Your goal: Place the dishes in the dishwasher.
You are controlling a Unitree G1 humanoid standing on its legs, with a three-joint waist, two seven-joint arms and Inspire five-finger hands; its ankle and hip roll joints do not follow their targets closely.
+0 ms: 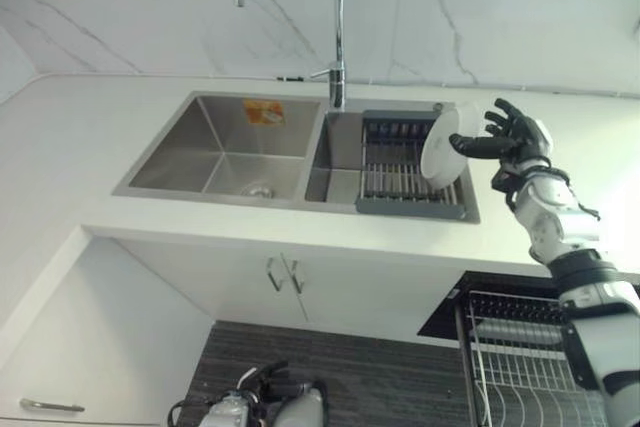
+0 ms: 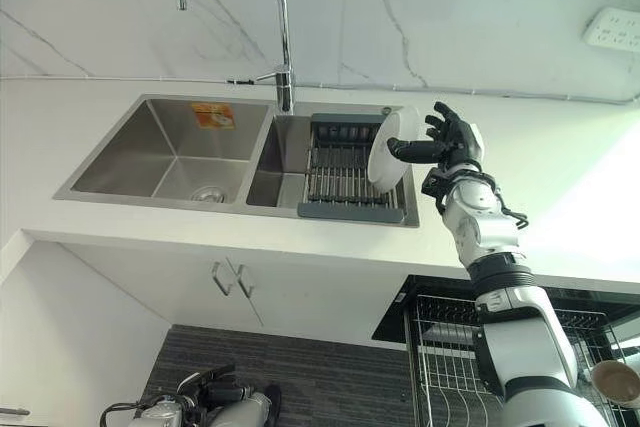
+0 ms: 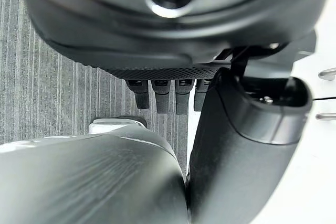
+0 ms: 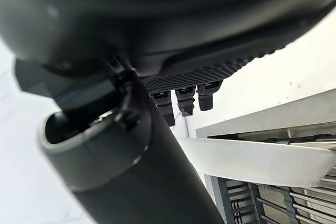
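A white plate (image 1: 443,147) stands on edge at the right end of the dark drying rack (image 1: 400,172) in the sink's small basin. My right hand (image 1: 515,135) is level with the plate's right rim. Its thumb lies across the plate's near face, and its fingers are spread straight behind the rim. In the right wrist view the plate's rim (image 4: 257,161) runs between the thumb (image 4: 131,171) and the fingers (image 4: 184,100). My left hand (image 1: 255,402) hangs low by the dark floor with relaxed fingers (image 3: 163,95), holding nothing.
The dishwasher's wire rack (image 2: 450,347) is pulled out under the counter at lower right, with a bowl (image 2: 615,382) at its far right. A steel double sink (image 1: 215,147) and tall faucet (image 1: 335,37) are set in the white counter. Cabinet handles (image 1: 285,275) are below.
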